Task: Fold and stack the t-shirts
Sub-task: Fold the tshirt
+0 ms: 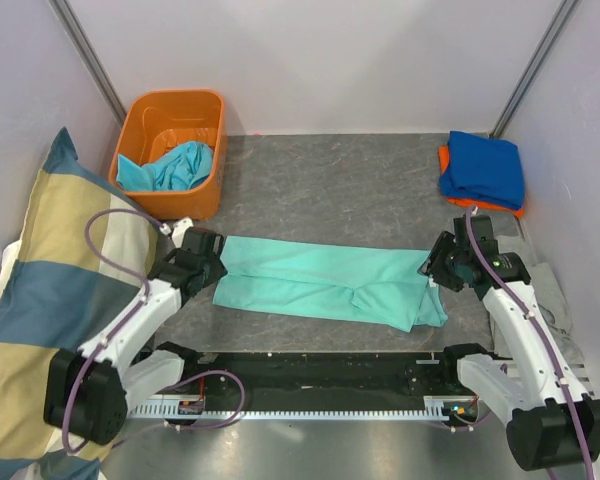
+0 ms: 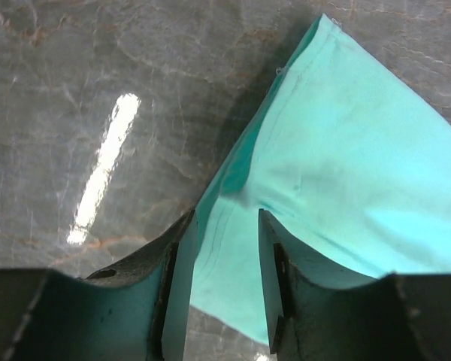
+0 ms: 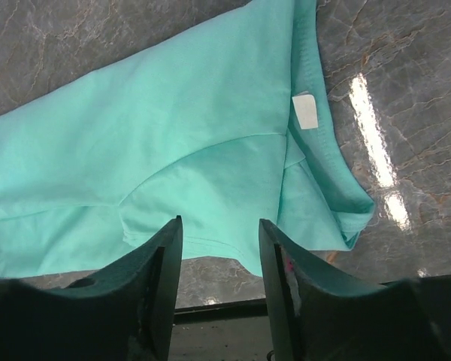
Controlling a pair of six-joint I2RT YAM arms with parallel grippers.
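A mint-teal t-shirt [image 1: 325, 282] lies as a long folded band across the middle of the table. My left gripper [image 1: 216, 270] hovers over its left end, and the left wrist view shows that gripper [image 2: 225, 218] open, with the shirt's corner [image 2: 346, 150] lying flat under the gap. My right gripper [image 1: 430, 270] is at the shirt's right end. In the right wrist view it [image 3: 220, 222] is open above the shirt's hem [image 3: 203, 150], gripping nothing. A royal blue t-shirt [image 1: 483, 168] rests folded on an orange one [image 1: 492, 209] at the back right. A turquoise t-shirt [image 1: 170, 168] is bunched in the bin.
An orange plastic bin [image 1: 202, 115] stands at the back left. A big blue-and-cream striped pillow [image 1: 40, 290] leans along the left side. A grey cloth [image 1: 552, 290] lies by the right arm. A black rail [image 1: 320, 375] runs along the near edge.
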